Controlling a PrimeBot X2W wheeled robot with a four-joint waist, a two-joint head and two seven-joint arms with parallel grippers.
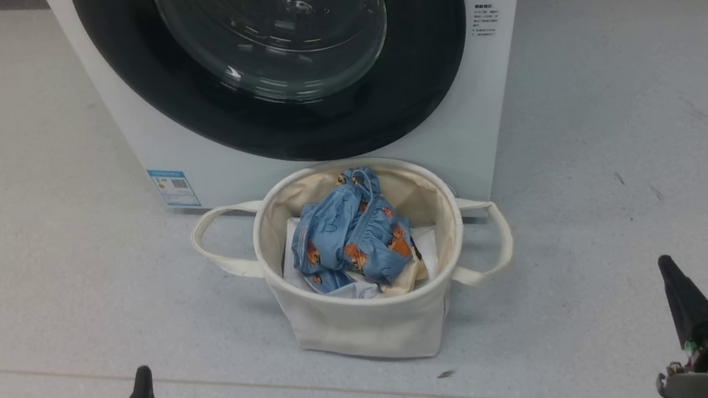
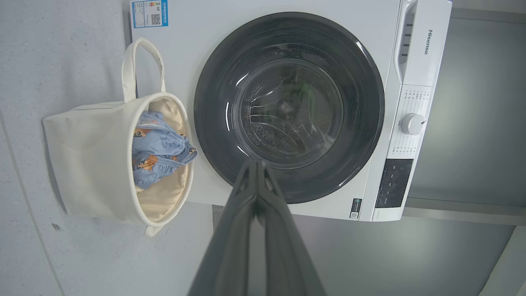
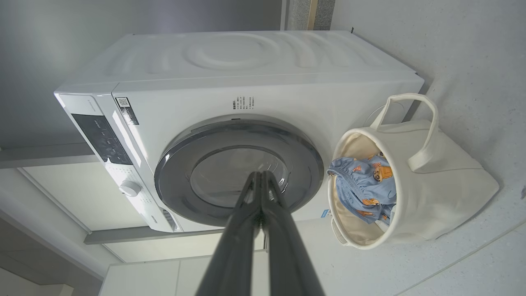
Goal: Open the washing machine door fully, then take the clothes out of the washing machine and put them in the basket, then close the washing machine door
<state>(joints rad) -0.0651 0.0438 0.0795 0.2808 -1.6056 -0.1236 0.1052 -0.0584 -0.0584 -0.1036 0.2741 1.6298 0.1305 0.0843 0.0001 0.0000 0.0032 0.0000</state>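
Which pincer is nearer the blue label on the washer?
Left. In the head view the left pincer is almost straight below the label. The right pincer is far off to its right, past the basket.

Basket (image 1: 360, 331) on the floor (image 1: 632, 136), just before the washing machine (image 1: 457, 134)
The clothes (image 1: 352, 234) lie in the basket, below the door (image 1: 273, 35) set flush in the machine's front; the left claw (image 1: 142, 375) and right claw (image 1: 666, 265) hang either side, nearer the robot, apart from it.
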